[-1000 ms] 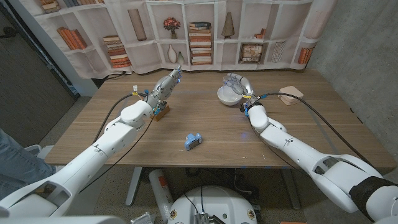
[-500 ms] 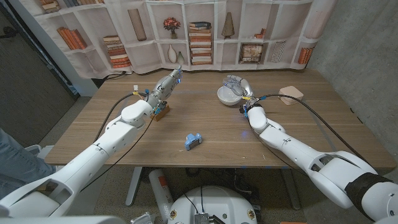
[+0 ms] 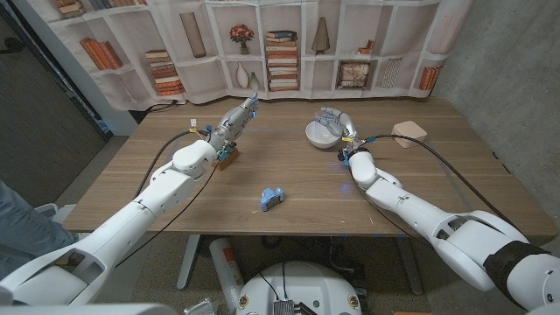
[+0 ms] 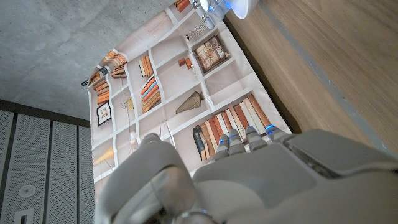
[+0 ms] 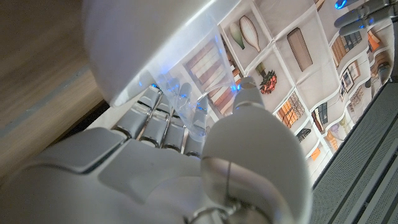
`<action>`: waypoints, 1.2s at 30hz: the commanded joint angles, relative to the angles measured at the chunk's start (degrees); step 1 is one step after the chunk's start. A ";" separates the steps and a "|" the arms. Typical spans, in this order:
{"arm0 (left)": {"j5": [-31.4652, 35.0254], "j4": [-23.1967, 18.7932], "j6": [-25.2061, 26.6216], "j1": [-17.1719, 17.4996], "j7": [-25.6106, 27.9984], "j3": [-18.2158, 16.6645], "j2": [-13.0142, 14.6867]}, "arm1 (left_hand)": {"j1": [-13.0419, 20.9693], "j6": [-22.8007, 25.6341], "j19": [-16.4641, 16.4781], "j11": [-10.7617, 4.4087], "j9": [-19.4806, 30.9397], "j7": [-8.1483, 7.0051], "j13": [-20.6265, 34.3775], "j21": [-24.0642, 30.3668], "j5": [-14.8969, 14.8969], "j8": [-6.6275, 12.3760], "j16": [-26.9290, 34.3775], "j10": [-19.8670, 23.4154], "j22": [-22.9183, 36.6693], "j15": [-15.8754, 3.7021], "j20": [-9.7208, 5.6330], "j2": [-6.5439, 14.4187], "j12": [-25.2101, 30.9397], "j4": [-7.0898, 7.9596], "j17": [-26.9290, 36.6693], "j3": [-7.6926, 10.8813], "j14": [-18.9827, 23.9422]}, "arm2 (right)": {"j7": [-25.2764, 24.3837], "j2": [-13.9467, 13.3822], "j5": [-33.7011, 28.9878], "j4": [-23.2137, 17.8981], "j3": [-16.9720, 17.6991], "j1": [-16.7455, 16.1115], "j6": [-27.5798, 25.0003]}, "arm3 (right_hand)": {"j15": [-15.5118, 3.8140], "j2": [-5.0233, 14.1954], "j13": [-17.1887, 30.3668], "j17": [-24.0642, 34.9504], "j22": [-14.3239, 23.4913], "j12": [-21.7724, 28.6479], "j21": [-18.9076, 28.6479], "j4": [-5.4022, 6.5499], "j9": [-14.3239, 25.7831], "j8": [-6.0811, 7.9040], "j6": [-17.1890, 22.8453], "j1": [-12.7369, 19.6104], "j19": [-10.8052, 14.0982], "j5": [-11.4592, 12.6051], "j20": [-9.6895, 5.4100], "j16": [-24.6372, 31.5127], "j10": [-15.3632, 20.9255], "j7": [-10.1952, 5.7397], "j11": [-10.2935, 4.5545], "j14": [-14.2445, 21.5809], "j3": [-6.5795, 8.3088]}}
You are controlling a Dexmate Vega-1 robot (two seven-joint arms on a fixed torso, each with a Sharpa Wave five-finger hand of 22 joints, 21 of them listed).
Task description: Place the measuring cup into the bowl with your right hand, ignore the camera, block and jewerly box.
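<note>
The white bowl stands at the table's far middle-right. My right hand hovers over the bowl's far right rim. In the right wrist view the bowl's white wall looms just beyond my right hand, whose fingers and thumb pinch a clear measuring cup. In the head view the cup is hard to pick out from the hand. My left hand is raised over the far left of the table with its fingers stretched out straight, holding nothing. The left wrist view shows the left hand the same way.
A wooden block lies under my left forearm. A small blue camera sits near the table's front middle. A tan jewelry box rests at the far right. A bookshelf-print curtain hangs behind the table.
</note>
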 commanded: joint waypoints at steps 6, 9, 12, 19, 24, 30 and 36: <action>0.50 0.10 1.01 -0.73 0.06 0.79 -0.53 | 0.22 0.30 -2.24 0.07 0.22 0.01 0.13 -0.05 -0.19 -0.04 -0.08 0.19 0.09 0.03 -0.18 0.58 -0.17 0.09 0.26 -0.25 0.25 | 0.56 -0.68 0.24 0.57 -0.22 -0.29 1.38 | -5.16 -1.74 0.18 -0.16 0.11 -0.79 -0.45 0.06 0.06 -0.65 -1.03 -0.82 -1.40 -0.17 -3.34 -0.35 1.18 -0.21 -3.20 -2.24 -1.12; 0.54 0.21 1.05 -0.85 0.01 0.93 -0.67 | 0.23 0.29 -2.23 0.05 0.22 0.01 0.13 -0.04 -0.19 -0.05 -0.07 0.24 0.09 0.04 -0.22 0.60 -0.15 0.08 0.26 -0.28 0.26 | 0.73 -0.96 0.24 0.09 -0.16 -0.52 1.16 | -5.06 -1.99 0.21 -0.15 0.11 -0.90 -0.52 0.22 0.07 -0.75 -1.27 -1.22 -1.71 -0.11 -3.15 -0.41 0.94 -0.27 -2.85 -2.92 -1.36; 0.63 0.24 1.07 -0.95 -0.01 1.04 -0.76 | 0.24 0.31 -2.24 0.02 0.22 0.02 0.13 -0.04 -0.19 -0.04 -0.07 0.21 0.09 0.02 -0.17 0.61 -0.16 0.08 0.25 -0.30 0.26 | 1.04 -1.20 0.27 -0.11 -0.13 -0.60 1.13 | -4.59 -2.31 0.25 -0.14 0.11 -1.08 -0.61 0.41 0.08 -0.93 -1.73 -1.70 -2.14 -0.03 -2.75 -0.46 0.54 -0.30 -2.41 -3.71 -1.67; 0.81 0.10 1.24 -1.05 0.14 1.23 -0.90 | 0.27 0.31 -2.21 -0.03 0.22 -0.02 0.13 -0.02 -0.20 -0.05 -0.07 0.21 0.09 0.06 -0.22 0.64 -0.16 0.08 0.26 -0.36 0.27 | 1.75 -1.64 0.22 -0.52 -0.12 -0.74 1.17 | -3.44 -3.14 0.37 -0.14 0.10 -2.03 -0.79 0.92 0.12 -1.33 -3.21 -3.04 -3.49 0.49 -1.63 -0.61 -1.92 -0.16 -2.22 -6.73 -2.53; 0.77 0.09 1.17 -0.88 0.24 1.23 -0.98 | 0.29 0.31 -2.24 0.03 0.22 0.03 0.13 -0.03 -0.20 -0.07 -0.07 0.23 0.09 0.02 -0.20 0.67 -0.15 0.08 0.25 -0.41 0.27 | 2.15 -1.81 0.07 -0.56 -0.21 -0.71 1.14 | -2.55 -3.83 0.47 -0.16 0.08 -2.68 -0.91 1.22 0.14 -1.69 -4.91 -3.95 -4.57 0.97 -0.79 -0.66 -3.88 0.06 -1.47 -8.92 -3.21; 0.74 0.05 1.12 -0.74 0.26 1.22 -0.98 | 0.31 0.32 -2.22 0.03 0.22 0.02 0.13 -0.02 -0.21 -0.07 -0.07 0.26 0.09 0.07 -0.19 0.70 -0.14 0.08 0.25 -0.46 0.25 | 2.28 -1.84 -0.20 -0.76 -0.34 -0.74 1.01 | -2.43 -4.19 0.50 -0.17 0.06 -2.91 -0.90 1.32 0.16 -1.70 -5.36 -4.33 -4.87 1.22 -0.59 -0.61 -4.66 -0.08 -1.25 -9.55 -3.53; 0.79 0.22 1.18 -0.82 0.15 1.35 -1.02 | 0.34 0.31 -2.21 -0.02 0.22 0.01 0.14 -0.01 -0.21 -0.08 -0.08 0.26 0.09 0.05 -0.16 0.73 -0.14 0.07 0.25 -0.52 0.23 | 2.40 -1.91 -0.29 -0.91 -0.38 -0.88 1.01 | -1.84 -4.57 0.53 -0.20 0.04 -3.14 -0.92 1.53 0.17 -1.73 -6.08 -4.90 -5.44 1.64 -0.15 -0.53 -5.60 -0.34 -0.61 -10.48 -3.97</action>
